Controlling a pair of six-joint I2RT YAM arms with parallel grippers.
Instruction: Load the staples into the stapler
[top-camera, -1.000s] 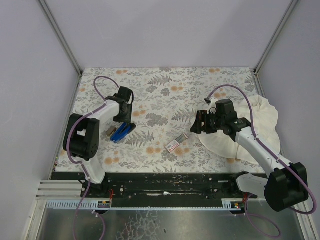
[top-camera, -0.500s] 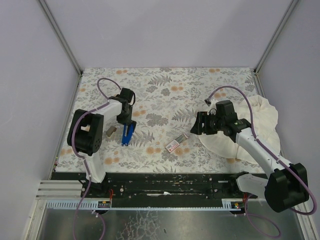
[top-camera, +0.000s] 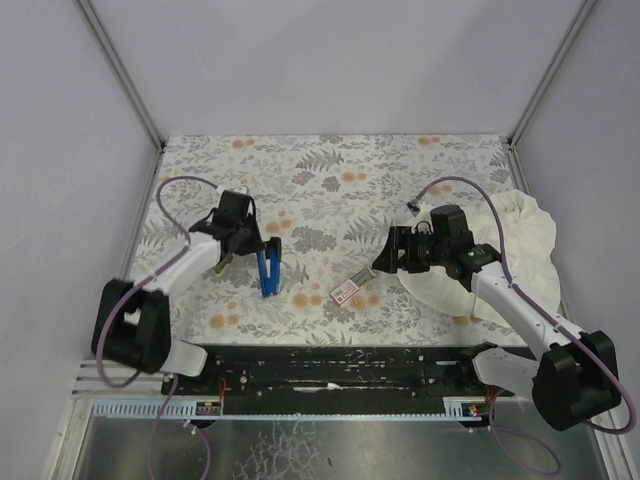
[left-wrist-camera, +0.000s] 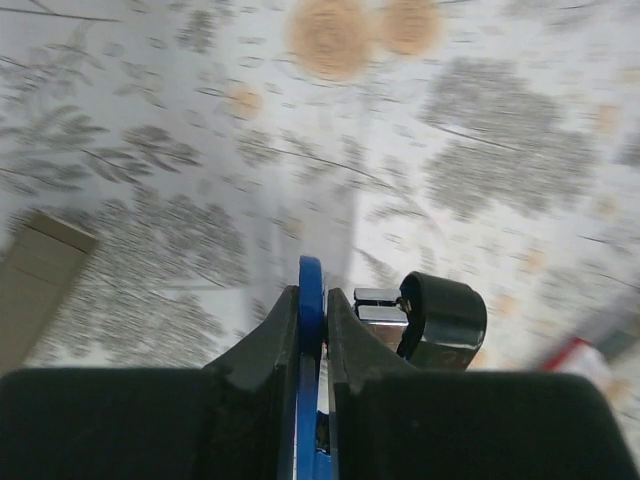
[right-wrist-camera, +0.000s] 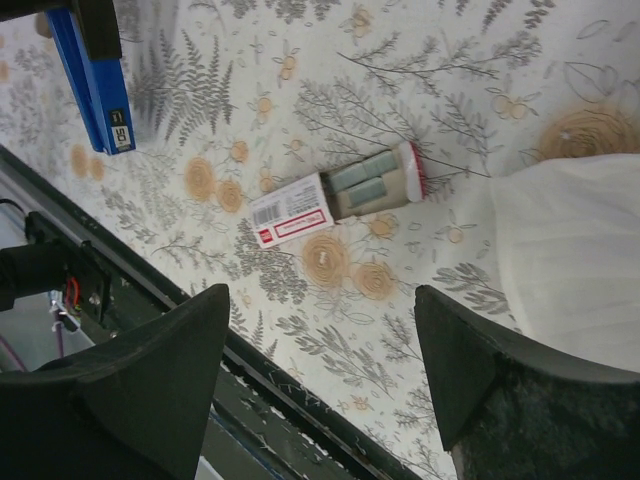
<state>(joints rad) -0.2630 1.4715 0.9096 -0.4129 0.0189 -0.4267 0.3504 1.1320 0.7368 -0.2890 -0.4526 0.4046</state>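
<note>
Holds in the left gripper a slim blue stapler with black parts, fingers clenched on the blue body, over the left-centre of the floral-patterned table. Spreads the right gripper wide, grasping nothing, above a tiny white cardboard box with a pink-red label. Lies flat near the table's front edge, that box, an inner tray of grey staple strips sticking partly out. Shows a small grey-tan cardboard piece flat beside the stapler, and a crumpled white cloth beneath the right arm.
</note>
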